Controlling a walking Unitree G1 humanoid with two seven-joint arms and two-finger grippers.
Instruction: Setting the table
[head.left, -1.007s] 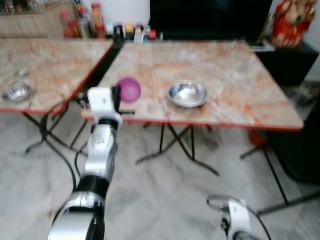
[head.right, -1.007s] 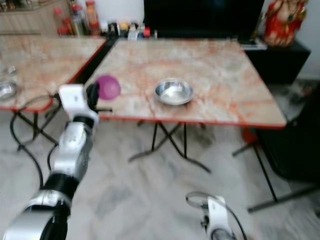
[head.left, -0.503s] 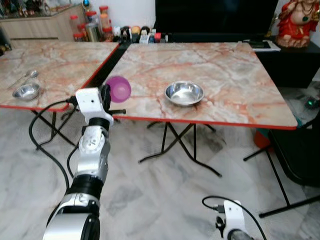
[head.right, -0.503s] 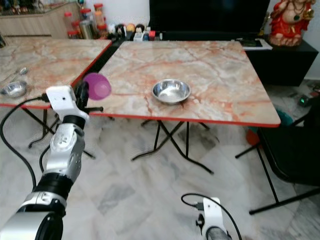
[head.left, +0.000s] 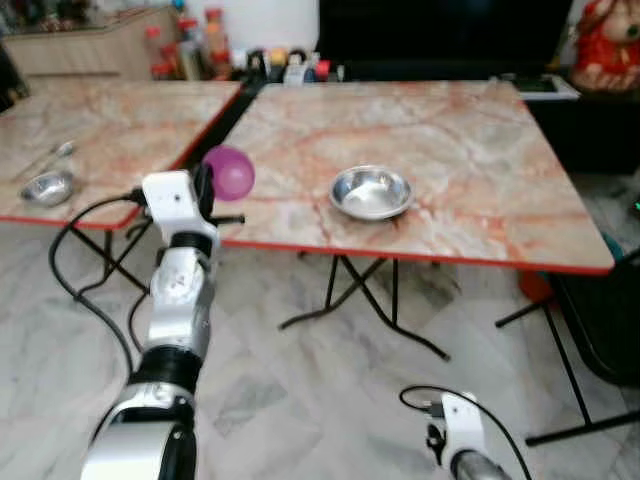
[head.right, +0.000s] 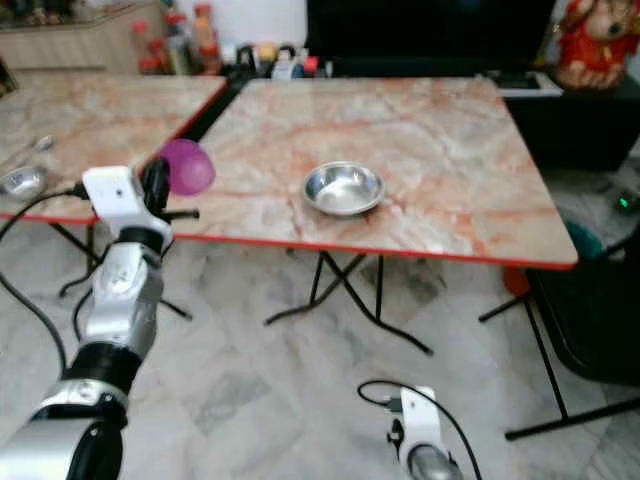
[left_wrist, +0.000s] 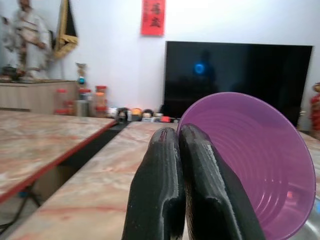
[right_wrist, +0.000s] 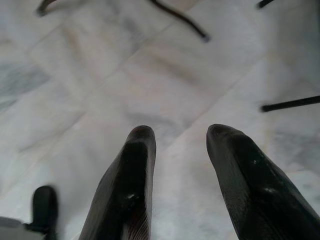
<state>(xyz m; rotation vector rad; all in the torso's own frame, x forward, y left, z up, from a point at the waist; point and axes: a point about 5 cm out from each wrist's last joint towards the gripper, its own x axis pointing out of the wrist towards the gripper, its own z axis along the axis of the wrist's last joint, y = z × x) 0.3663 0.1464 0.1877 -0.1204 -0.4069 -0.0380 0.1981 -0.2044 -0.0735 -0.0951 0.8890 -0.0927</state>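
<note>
Head stereo looks down at the table (head.left: 470, 130); right wrist camera faces floor (right_wrist: 150, 85).

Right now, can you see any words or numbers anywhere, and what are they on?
Red hanging sign on the wall above the black TV: it bears black characters, too blurred to read.
Jars and bottles by the wall beyond the tables: any labels are too small to read.
Purple cup held in the left gripper: no writing on it.
Steel bowl: no writing.

A silver robot arm's left gripper (head.right: 160, 188) holds a purple plastic cup (head.right: 187, 167) at the near corner of a marble-patterned, red-edged bench (head.right: 420, 150), where a round shiny steel bowl (head.right: 343, 188) sits near the front edge.
</note>
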